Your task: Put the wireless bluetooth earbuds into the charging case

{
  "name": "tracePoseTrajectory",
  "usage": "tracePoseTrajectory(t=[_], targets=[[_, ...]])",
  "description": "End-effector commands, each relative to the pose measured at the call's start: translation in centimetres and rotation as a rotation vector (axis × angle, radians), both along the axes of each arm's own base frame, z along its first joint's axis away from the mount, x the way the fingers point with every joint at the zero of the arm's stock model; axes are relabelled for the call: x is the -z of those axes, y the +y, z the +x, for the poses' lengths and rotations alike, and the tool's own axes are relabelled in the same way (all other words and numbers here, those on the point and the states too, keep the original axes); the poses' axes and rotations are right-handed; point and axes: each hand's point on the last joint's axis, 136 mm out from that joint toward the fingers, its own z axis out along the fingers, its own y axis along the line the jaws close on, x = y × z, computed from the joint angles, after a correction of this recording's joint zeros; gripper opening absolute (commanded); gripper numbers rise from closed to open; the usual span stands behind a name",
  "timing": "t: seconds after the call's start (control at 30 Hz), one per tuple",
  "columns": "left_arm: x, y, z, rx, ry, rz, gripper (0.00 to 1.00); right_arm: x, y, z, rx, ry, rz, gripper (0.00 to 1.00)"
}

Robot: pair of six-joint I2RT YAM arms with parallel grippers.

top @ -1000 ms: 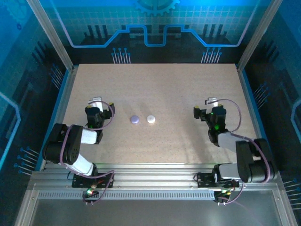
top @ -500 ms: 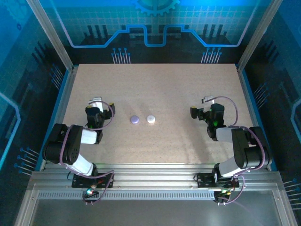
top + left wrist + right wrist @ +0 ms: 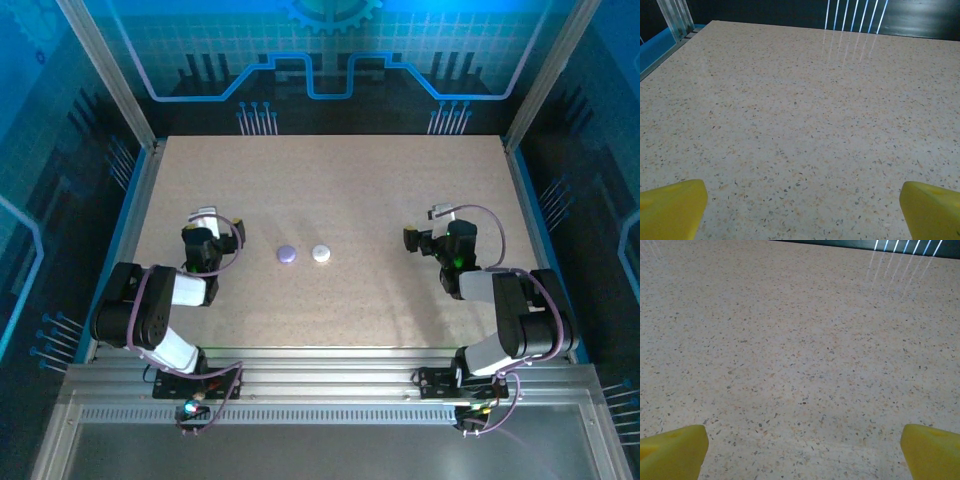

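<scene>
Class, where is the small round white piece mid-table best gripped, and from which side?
Probably its rim, from above. The small round white piece lies flat on the speckled table, and the small round lavender piece sits close beside it, so set the jaws on its near and far edges.

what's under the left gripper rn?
Bare speckled tabletop lies under the open left gripper, with no object between its yellow fingers. What sits directly beneath the fingers themselves is covered.
</scene>
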Motion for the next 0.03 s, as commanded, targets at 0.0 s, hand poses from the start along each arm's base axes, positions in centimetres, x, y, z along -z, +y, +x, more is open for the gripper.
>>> tracePoseTrajectory(t=[0.0], targets=[[-0.82, -0.29, 0.42, 0.014, -0.023, -0.008, 0.99, -1.02, -0.29, 0.69, -0.010, -0.038, 0.018, 1.00]])
